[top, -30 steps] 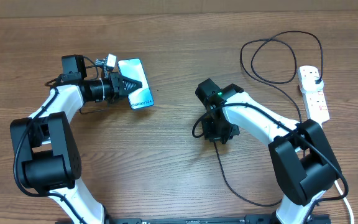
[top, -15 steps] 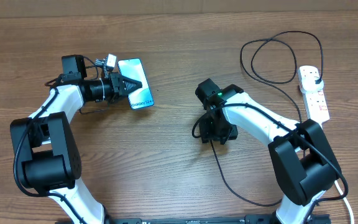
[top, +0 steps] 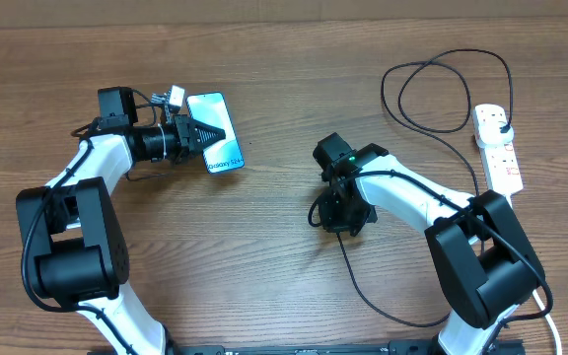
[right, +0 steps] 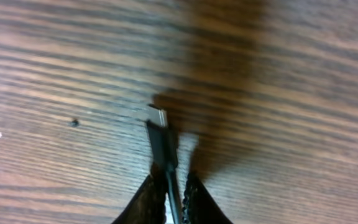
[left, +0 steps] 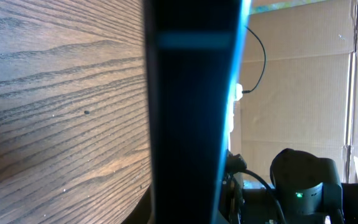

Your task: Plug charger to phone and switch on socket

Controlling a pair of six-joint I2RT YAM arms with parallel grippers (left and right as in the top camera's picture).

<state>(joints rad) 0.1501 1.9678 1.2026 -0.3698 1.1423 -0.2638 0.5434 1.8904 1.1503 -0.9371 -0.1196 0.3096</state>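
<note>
The phone, light blue screen up, sits at the back left with its middle between the jaws of my left gripper. In the left wrist view the phone fills the middle as a dark upright band with a blue edge. My right gripper is shut on the charger near its end, low over the table's middle. In the right wrist view the connector tip sticks out past the right gripper's fingers, just above the wood. The cable loops to its black plug in the socket.
The socket lies at the right edge, with its white cord showing at the front right corner. The black cable trails from my right gripper toward the front edge, then back in a large loop at the back right.
My right gripper has shifted slightly toward the front edge with the cable in it. The left arm and the phone have not moved.
</note>
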